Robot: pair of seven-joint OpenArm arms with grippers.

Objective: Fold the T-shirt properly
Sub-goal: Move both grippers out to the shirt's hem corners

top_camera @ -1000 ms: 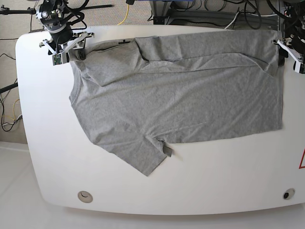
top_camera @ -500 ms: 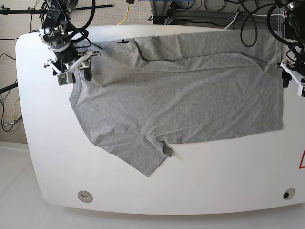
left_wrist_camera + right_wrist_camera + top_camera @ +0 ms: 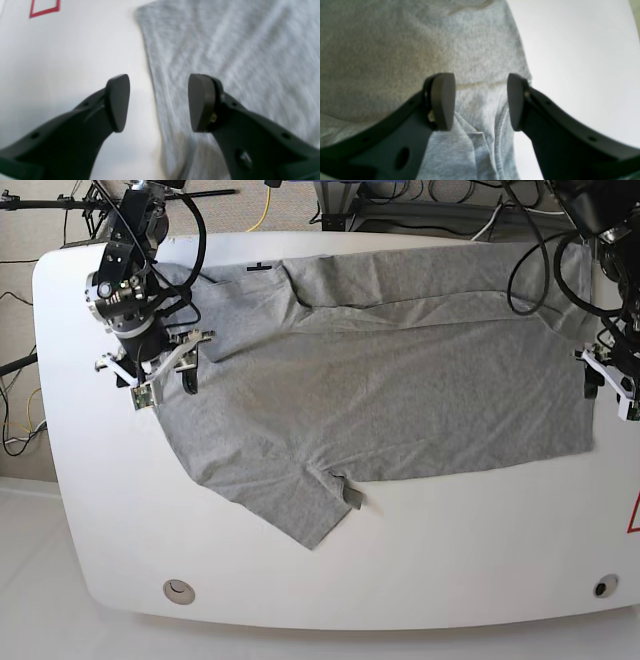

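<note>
The heather-grey T-shirt [image 3: 380,390] lies spread on the white table [image 3: 470,550], neck to the left, with its far part folded over toward the middle and one sleeve [image 3: 300,510] pointing to the front. My right gripper [image 3: 165,380] hovers open over the neck and shoulder edge; in its wrist view the open right gripper [image 3: 481,101] straddles the ribbed collar fold of the T-shirt [image 3: 395,50]. My left gripper [image 3: 603,385] stands open at the hem side. In the left wrist view, the left gripper [image 3: 158,102] spans the hem edge of the T-shirt [image 3: 237,50], holding nothing.
Cables [image 3: 480,210] and stands run behind the table's far edge. A red marking [image 3: 635,515] sits at the table's right edge and shows again as the red marking [image 3: 45,7] in the left wrist view. Two round ports [image 3: 178,591] [image 3: 604,586] lie near the front edge.
Both arms have come forward from the shirt's far corners along its two ends. The right one now sits over the collar, the left one by the hem. Both stayed open.
</note>
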